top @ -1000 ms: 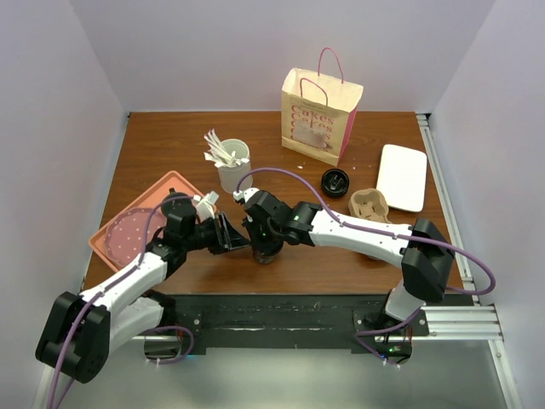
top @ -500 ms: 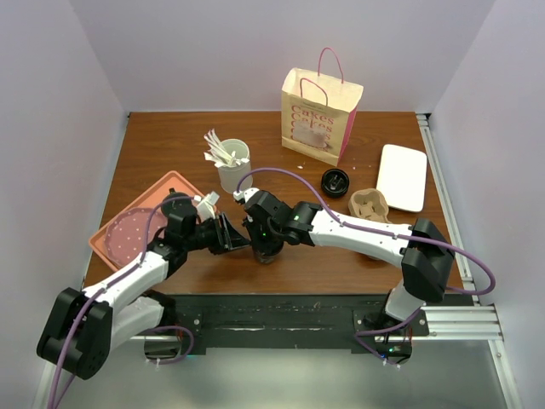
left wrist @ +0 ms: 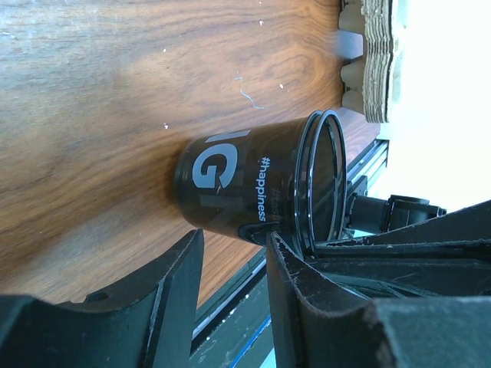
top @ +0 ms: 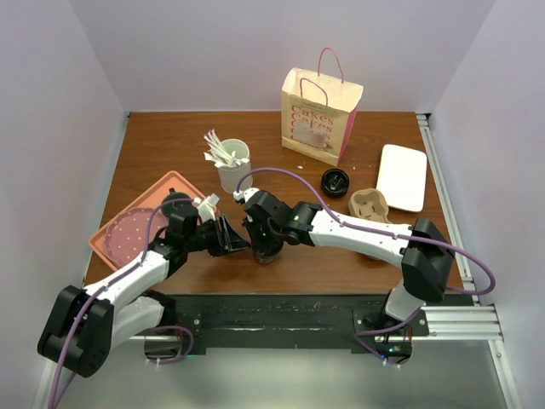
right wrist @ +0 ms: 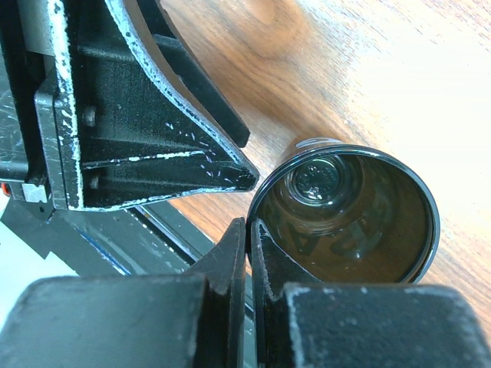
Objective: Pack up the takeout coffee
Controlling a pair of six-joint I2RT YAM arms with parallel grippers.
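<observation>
While my right gripper [right wrist: 247, 228] pinches the lidless takeout coffee [left wrist: 230, 172] by its rim at the table's [top: 170, 145] six o'clock, my left gripper [left wrist: 234, 242] stands half-open and empty at the cup's nine o'clock.

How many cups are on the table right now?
2. A white cup of stirrers stands back left of centre; a dark lidless cup stands near the front edge, mid-table. The right arm could hide another, but none shows.

Paper bag [top: 319, 115]: upright, at far side of table [top: 170, 141]. White cup [top: 232, 170] holding wooden stirrers [top: 219, 149]: left of bag. Pink tray [top: 136, 230]: further left, nearer. Pulp carrier [top: 370, 205], white dish [top: 402, 176]: right of bag, nearer.
</observation>
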